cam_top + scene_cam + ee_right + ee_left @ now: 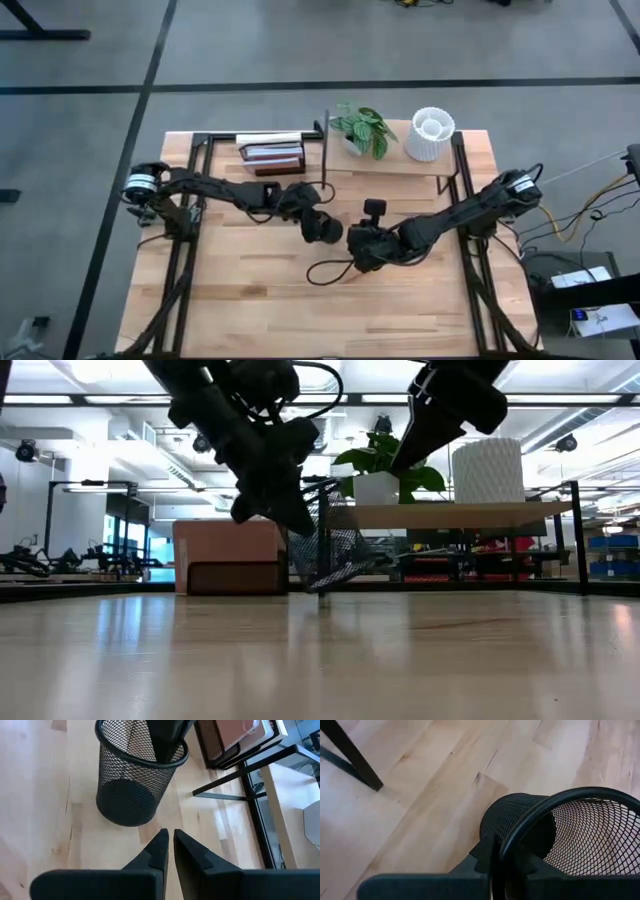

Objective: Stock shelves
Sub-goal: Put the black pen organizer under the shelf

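Note:
A black mesh cup (pixel 135 785) hangs tilted a little above the middle of the table, with my left gripper (pixel 318 222) shut on its rim. In the low view the cup (pixel 335 555) shows just in front of the shelves (pixel 450 515). The shelves (pixel 400 165) stand at the table's far edge and carry a green plant (pixel 362 128) and a white ribbed vase (pixel 430 133). My right gripper (pixel 169 845) is shut on nothing, a short way from the cup's base on its right-hand side, raised above the table. My left gripper holds the cup by its rim (pixel 520 840), with one finger inside the cup (pixel 167 740) and one outside against the mesh wall. The fingers come slanting down from the table's left. The cup sits tilted in the hold, its base toward my right gripper and lifted just clear.
A dark rack with books (pixel 272 152) stands at the far left beside the shelves. A black cable loop (pixel 330 270) hangs under my right arm. Bare wood lies toward the table's near edge (pixel 320 320).

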`<state>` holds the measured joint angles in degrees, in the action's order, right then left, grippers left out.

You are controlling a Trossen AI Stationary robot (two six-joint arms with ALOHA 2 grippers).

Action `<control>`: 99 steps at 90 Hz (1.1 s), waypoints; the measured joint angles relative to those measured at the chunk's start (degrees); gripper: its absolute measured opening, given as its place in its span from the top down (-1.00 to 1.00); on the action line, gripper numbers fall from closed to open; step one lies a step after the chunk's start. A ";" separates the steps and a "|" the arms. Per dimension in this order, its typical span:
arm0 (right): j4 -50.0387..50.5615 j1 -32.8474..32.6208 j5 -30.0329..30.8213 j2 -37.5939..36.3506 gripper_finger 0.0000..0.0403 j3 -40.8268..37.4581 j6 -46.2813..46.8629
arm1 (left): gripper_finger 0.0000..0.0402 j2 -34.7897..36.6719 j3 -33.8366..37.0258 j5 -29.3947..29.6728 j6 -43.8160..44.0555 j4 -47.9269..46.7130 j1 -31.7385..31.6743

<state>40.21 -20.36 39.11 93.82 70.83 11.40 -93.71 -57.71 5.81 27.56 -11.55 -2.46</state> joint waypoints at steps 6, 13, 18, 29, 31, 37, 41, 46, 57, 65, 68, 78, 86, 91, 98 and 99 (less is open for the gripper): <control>-0.62 0.00 0.00 0.00 0.94 -0.06 -0.29 | 0.95 0.00 0.15 1.24 0.45 -0.25 0.00; -1.09 0.02 0.00 0.00 0.94 -0.14 -0.98 | 0.95 0.00 0.15 1.81 0.49 0.08 0.00; -2.25 0.02 0.00 0.00 0.94 -0.26 -1.59 | 0.94 0.00 0.15 1.81 0.52 0.00 0.00; -3.67 0.02 -0.02 0.00 0.94 -0.48 -2.46 | 0.85 0.00 0.15 2.56 0.84 0.00 0.00; -3.69 0.02 -0.02 0.00 0.94 -0.48 -2.47 | 0.82 0.00 0.15 2.65 0.98 0.02 0.00; -3.67 0.02 -0.02 0.00 0.94 -0.52 -2.45 | 0.73 0.00 0.15 2.75 1.06 0.06 0.00; -3.69 0.02 -0.02 0.00 0.94 -0.52 -2.45 | 0.66 0.00 0.15 2.80 1.11 0.03 0.00; -3.67 0.02 -0.04 0.00 0.94 -0.55 -2.47 | 0.58 0.00 0.15 2.82 1.19 0.04 0.00; -3.70 0.02 -0.04 0.00 0.94 -0.56 -2.47 | 0.44 0.00 0.15 2.82 1.19 0.04 0.00; -3.70 0.02 -0.04 0.00 0.94 -0.57 -2.47 | 0.36 0.00 0.17 2.83 1.21 0.47 0.00; -3.72 0.02 -0.04 0.00 0.94 -0.57 -2.47 | 0.33 0.00 0.18 2.84 1.20 0.98 -0.01; -3.72 0.02 -0.04 0.00 0.94 -0.57 -2.52 | 0.23 0.00 0.18 2.85 1.21 2.60 0.00; -3.73 0.02 -0.04 0.00 0.94 -0.57 -2.50 | 0.14 0.00 0.01 2.84 0.78 2.46 0.00; -3.72 0.02 -0.04 0.00 0.94 -0.57 -2.53 | 0.09 0.00 -0.59 2.84 0.03 1.93 0.00; -3.74 0.02 -0.04 0.00 0.94 -0.57 -2.52 | 0.01 0.61 -1.79 2.77 -1.34 0.61 0.03; -3.74 0.02 -0.04 0.00 0.94 -0.57 -2.52 | 0.00 0.74 -2.01 2.77 -1.57 0.29 0.06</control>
<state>36.47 -20.34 39.07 93.82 70.26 8.88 -92.97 -59.73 8.58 25.99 -11.26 -2.40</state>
